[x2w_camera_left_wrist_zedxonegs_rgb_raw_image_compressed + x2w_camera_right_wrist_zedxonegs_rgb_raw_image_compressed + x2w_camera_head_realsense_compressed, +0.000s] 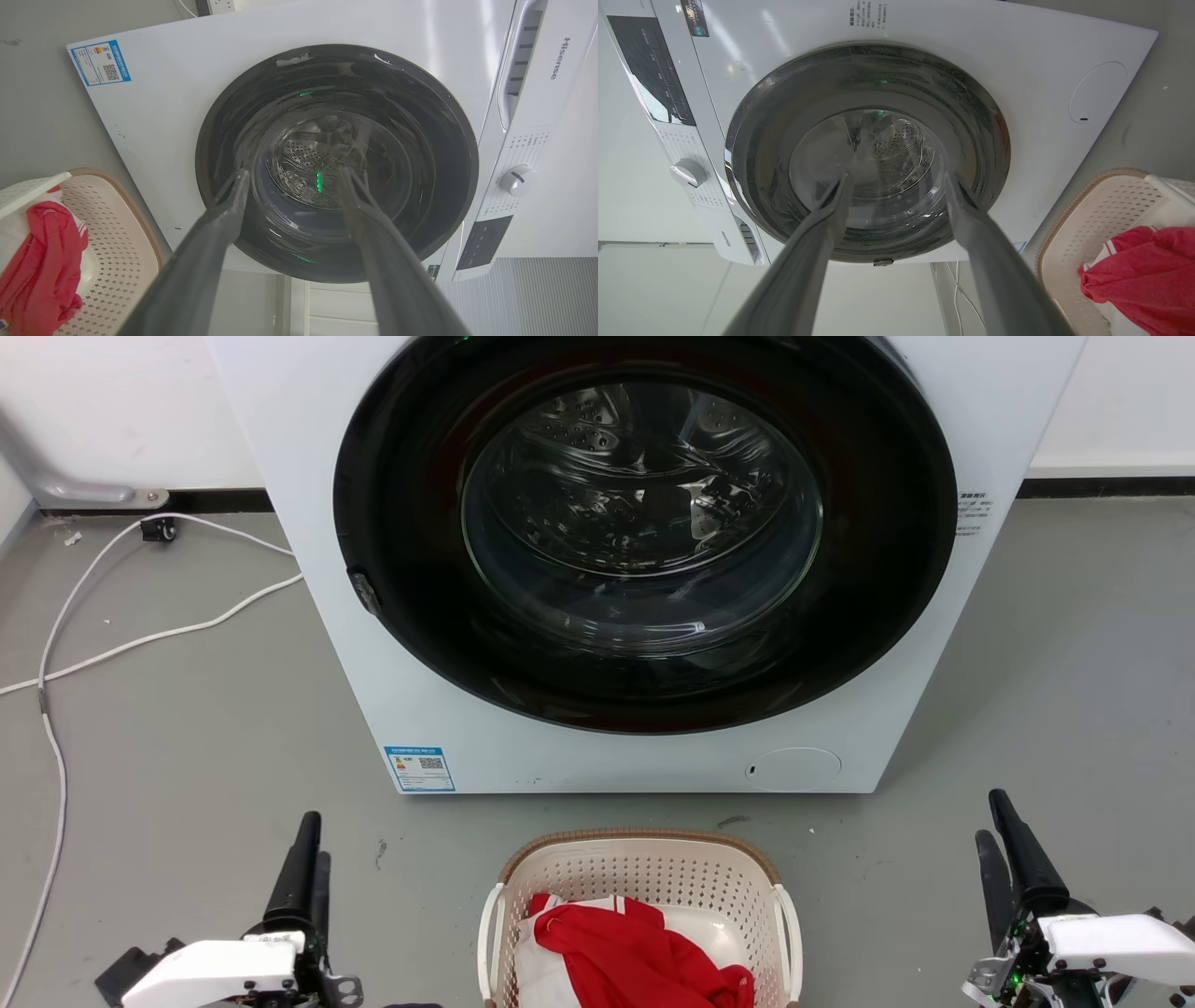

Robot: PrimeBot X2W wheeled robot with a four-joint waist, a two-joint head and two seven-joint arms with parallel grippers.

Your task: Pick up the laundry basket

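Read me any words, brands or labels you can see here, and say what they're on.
"Hisense": top panel of the washing machine.
Blue sticker on its front: too small to read.
Grey print on its front: too small.
Control panel markings: unreadable.

- The grey floor (187, 756) carries everything here.
- A white washing machine (317, 644) stands on it.
- The laundry basket (644, 870) sits on it near the machine's front, not touching it.
- A white cable (168, 633) trails across it left of the machine.
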